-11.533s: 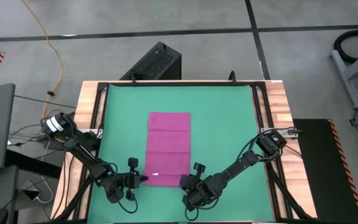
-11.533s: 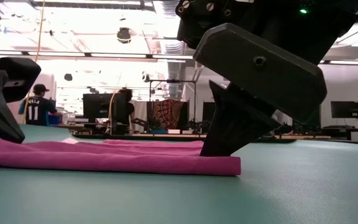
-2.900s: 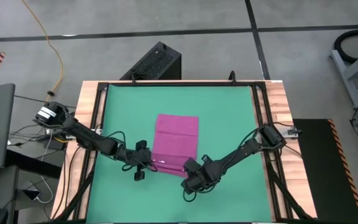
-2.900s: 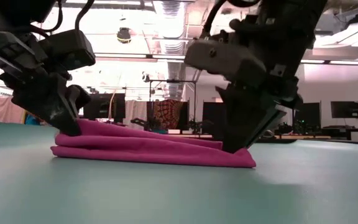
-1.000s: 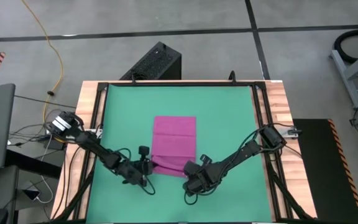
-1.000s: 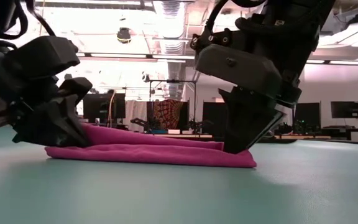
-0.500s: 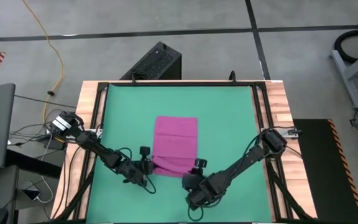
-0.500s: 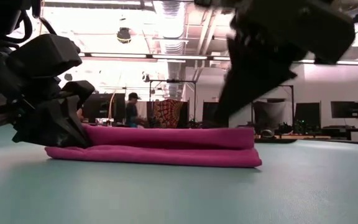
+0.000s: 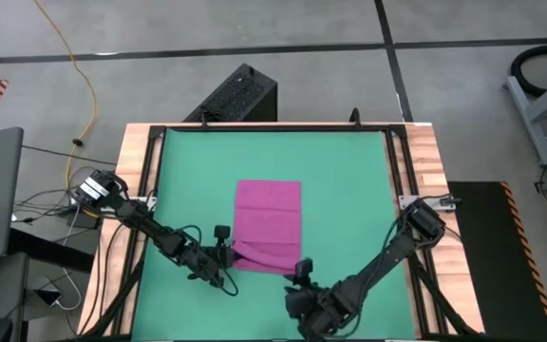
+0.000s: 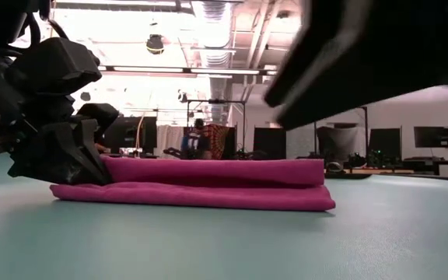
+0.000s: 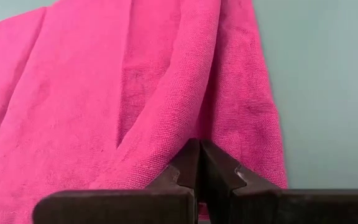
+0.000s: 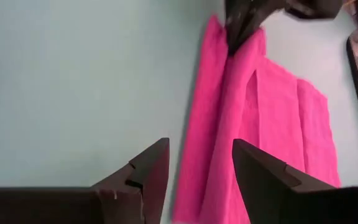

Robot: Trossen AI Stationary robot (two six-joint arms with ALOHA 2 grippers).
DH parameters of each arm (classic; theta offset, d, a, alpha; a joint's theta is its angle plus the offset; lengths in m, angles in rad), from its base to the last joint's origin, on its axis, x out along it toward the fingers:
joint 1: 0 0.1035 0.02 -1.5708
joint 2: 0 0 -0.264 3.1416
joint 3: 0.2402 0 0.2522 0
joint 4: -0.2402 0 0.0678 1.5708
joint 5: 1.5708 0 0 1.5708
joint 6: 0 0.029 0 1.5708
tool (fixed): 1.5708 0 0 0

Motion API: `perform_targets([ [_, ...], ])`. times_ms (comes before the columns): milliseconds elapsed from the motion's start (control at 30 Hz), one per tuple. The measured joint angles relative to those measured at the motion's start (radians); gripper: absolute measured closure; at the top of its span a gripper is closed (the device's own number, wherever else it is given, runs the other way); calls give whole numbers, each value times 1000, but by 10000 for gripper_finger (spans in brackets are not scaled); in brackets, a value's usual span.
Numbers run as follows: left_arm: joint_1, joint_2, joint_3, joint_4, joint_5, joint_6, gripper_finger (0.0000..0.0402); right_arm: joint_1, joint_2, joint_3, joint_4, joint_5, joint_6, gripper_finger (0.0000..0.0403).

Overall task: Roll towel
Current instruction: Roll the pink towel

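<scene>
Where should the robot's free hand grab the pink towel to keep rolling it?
Probably the near right corner of the towel, at its folded near edge, coming in low from the right. The fold is raised there, and the left hand is shut on the opposite corner. The right hand is open, off the cloth.

towel (image 11: 135,93) cut off by the left wrist view's edges, right gripper (image 10: 379,54) a blurred dark mass in the low view, fingertips in frame, distant person (image 10: 194,142) too small to make out

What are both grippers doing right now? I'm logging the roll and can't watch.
Left gripper: shut on the towel, at its near left corner.
Right gripper: open, holding nothing, off the towel's near edge.
</scene>
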Motion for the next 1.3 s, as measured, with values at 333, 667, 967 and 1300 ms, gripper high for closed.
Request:
perform_targets([
  [333,0,0,0,1,23,-15,401,-61,-2,-127,133,-1,-9,188],
  [667,0,0,0,-2,24,-12,401,-56,-1,-186,148,-42,-9,168],
  [967,27,-2,0,-13,73,-16,401,-30,-3,-198,118,6,-45,168],
  [1300,68,-4,1,-18,149,-1,401,23,-2,-155,111,61,-70,168],
])
